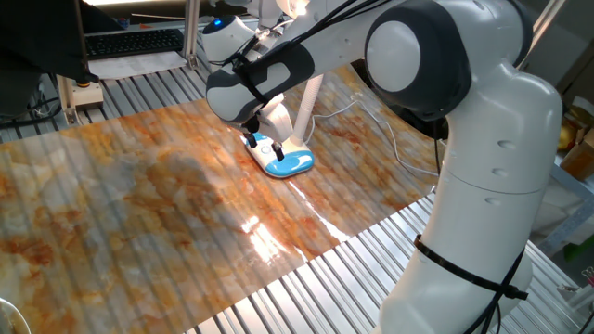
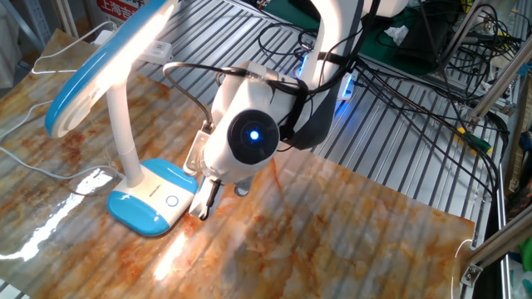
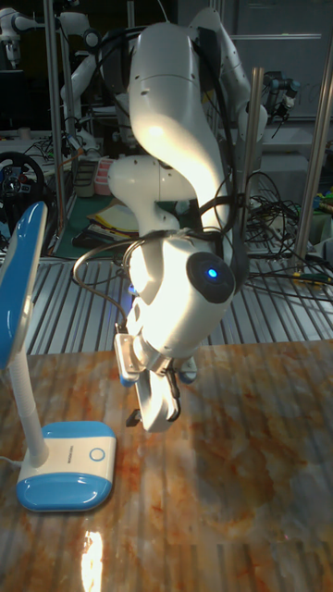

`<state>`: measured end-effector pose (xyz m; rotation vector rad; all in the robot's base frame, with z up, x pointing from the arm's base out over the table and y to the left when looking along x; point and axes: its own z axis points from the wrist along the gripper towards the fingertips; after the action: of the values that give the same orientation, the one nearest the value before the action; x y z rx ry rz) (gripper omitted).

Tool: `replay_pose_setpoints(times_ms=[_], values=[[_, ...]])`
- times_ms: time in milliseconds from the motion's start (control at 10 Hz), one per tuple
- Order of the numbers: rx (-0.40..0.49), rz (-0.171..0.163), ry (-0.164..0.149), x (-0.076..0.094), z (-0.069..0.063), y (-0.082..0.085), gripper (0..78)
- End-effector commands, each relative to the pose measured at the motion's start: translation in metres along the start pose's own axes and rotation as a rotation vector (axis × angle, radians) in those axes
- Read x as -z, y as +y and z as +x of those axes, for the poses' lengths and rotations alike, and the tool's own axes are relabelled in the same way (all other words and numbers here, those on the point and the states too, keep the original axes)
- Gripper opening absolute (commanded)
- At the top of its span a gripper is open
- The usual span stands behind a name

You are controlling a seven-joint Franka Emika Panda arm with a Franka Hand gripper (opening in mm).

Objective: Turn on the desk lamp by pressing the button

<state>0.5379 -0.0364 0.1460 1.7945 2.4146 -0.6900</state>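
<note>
One fixed view: the claw is hanging over the near end of the desk lamp, whose oval blue-and-white base is lying on the marbled orange table mat. The dark fingertips are showing below the arm's wrist, wide apart, so the claw is open. The white cord is trailing away behind the claw, past the lamp's stem. A bright light patch is showing on the mat, nearer the camera than the claw.

The other fixed view: the claw is pointing down just beside the base's edge, apart from the round button, which is lying just to its side. The fingers are overlapping one another in this view; the gap cannot be told from it. The lamp's blue-backed head is glowing above and beyond the claw. Black cables are lying on the slatted metal table behind it.

Tall fixed view: the claw is hovering above the mat, off to one side of the base; its width cannot be told here.
</note>
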Motion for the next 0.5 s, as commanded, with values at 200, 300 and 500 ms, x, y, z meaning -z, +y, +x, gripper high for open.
replay_pose_setpoints(times_ms=[200, 300, 500], values=[[0.061, -0.013, 0.010, 0.0085, -0.0050, 0.0055, 77.4], [0.081, -0.017, 0.009, 0.0090, -0.0049, 0.0055, 77.4], [0.108, -0.023, 0.013, 0.0092, -0.0048, 0.0055, 77.4]])
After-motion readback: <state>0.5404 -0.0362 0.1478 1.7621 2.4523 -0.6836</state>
